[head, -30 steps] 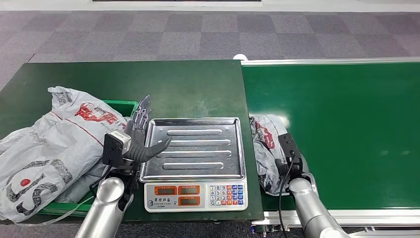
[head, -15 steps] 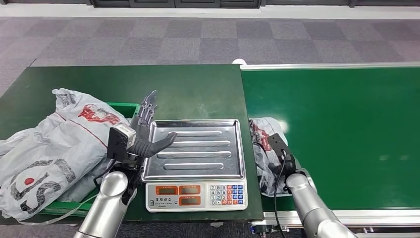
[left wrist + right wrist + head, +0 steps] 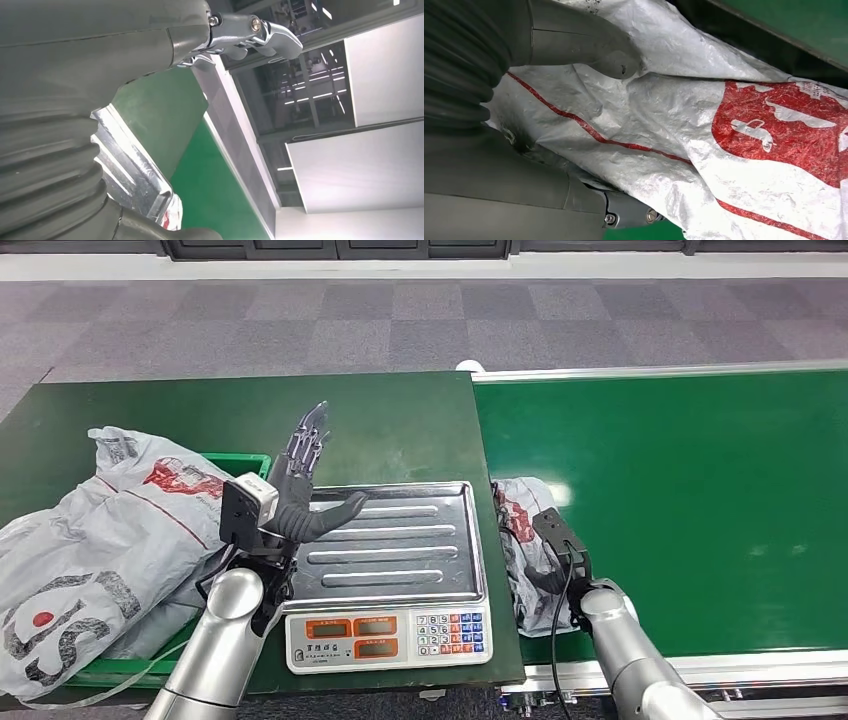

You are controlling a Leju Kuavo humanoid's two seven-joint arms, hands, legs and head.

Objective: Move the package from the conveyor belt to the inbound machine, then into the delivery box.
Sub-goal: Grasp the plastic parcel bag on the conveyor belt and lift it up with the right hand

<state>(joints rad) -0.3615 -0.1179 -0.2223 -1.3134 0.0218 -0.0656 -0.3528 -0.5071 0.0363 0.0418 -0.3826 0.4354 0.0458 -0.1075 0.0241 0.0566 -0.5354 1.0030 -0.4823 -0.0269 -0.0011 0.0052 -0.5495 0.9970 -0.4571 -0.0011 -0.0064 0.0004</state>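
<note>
Conveyor belt (image 3: 680,500), green and wide, runs off the right edge of the head view, so its far end is cut off. Beside it stands a dark green table (image 3: 200,410) carrying a green delivery box (image 3: 240,462), most of which is buried under large grey sacks (image 3: 110,530) with red print; only a strip of rim shows. The scale (image 3: 385,560), with its ribbed steel tray and keypad, sits at the table's near edge. The package (image 3: 515,540), a crumpled grey bag with red markings, lies on the belt just beside the scale, its near part hidden behind the right wrist. The right hand (image 3: 553,562) grips it: in the right wrist view the thumb (image 3: 589,47) presses into the plastic and a finger lies under it. The left hand (image 3: 305,490) is raised over the tray's left rim, fingers spread and holding nothing.
</note>
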